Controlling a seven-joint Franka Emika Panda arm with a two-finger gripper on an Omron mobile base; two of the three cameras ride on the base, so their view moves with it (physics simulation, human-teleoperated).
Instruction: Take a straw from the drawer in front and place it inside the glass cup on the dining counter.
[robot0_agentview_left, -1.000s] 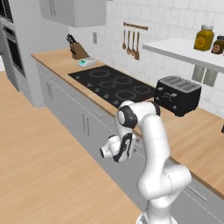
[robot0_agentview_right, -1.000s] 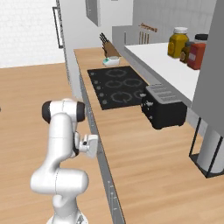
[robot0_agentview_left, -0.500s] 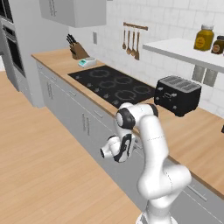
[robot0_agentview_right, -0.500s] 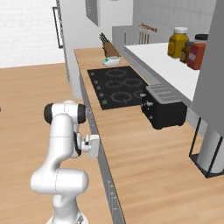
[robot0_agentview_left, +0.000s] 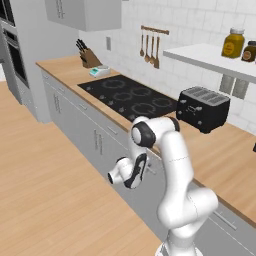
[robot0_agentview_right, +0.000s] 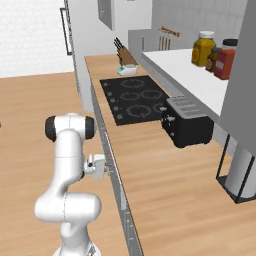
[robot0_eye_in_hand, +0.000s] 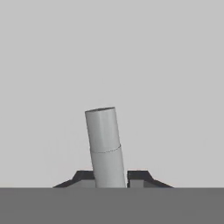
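Handle (robot0_eye_in_hand: 105, 146) of the drawer (robot0_eye_in_hand: 166, 65) sits between the gripper (robot0_eye_in_hand: 111, 177) tips at 6 o'clock in the hand view, gripped on both sides. Pulling straight back, square to the front, should avoid slipping. Straw presumably lies inside, unseen.

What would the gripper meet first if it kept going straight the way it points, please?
Most likely the drawer front: the gripper faces that flat grey panel, with the bar handle between its fingertips. Depth is unclear.
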